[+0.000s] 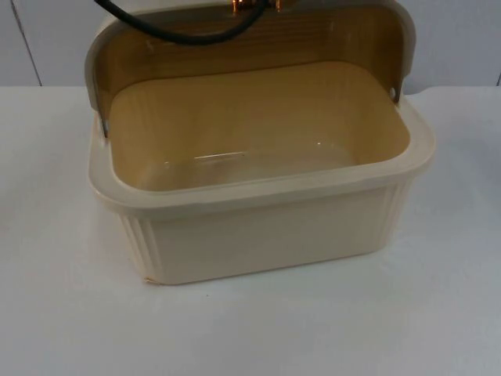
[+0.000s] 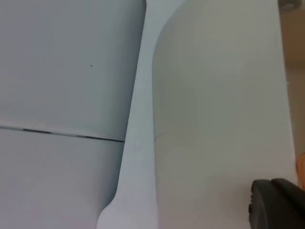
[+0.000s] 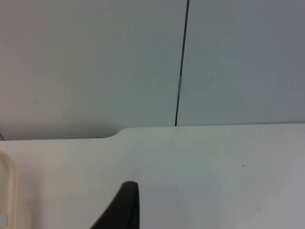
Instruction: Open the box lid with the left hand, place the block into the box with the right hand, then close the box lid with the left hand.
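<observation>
1. The box [image 1: 258,196] is sitting mid-frame on the white surface [image 1: 70,313], lid [image 1: 250,39] standing raised behind it.
2. My left tool [image 2: 279,202] is lying beside the lid's outer face; grip unclear.
3. My right tool [image 3: 121,210] is hanging over bare surface near the box rim; grip unclear.

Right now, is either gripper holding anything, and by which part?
Cannot be told. The box stands with its lid raised, and nothing lies inside. The left gripper's fingertip is beside the lid's outer face; no grip shows.

You get even, bright light; glare streaks the box [image 1: 258,235] floor, a soft shadow lies beneath it, and the fingertip [image 3: 121,210] is blurred.
</observation>
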You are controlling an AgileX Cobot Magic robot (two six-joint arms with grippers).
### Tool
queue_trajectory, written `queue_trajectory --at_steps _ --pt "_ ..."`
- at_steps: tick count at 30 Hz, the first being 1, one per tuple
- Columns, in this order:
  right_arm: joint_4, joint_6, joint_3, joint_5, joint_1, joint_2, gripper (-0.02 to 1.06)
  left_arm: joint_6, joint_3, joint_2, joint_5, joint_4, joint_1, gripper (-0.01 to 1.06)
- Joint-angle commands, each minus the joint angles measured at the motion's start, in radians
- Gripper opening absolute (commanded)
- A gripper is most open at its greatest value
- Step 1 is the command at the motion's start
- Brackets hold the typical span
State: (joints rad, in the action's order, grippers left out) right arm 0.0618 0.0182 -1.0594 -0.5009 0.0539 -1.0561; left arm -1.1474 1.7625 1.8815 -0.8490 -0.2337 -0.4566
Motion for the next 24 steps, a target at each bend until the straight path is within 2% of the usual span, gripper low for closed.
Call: queue_trajectory --at_steps 1,17,24 --pt "0.001 -0.008 -0.003 0.016 0.004 0.013 1.04 -0.003 0.006 0.002 -0.005 -0.017 -0.004 0.0" --pt "0.003 -0.008 -0.003 0.005 0.004 0.049 1.04 0.012 -0.024 0.032 0.036 -0.046 -0.004 0.0" --pt "0.003 -0.008 -0.003 0.005 0.004 0.049 1.04 0.029 -0.024 0.033 -0.032 -0.046 -0.006 0.0"
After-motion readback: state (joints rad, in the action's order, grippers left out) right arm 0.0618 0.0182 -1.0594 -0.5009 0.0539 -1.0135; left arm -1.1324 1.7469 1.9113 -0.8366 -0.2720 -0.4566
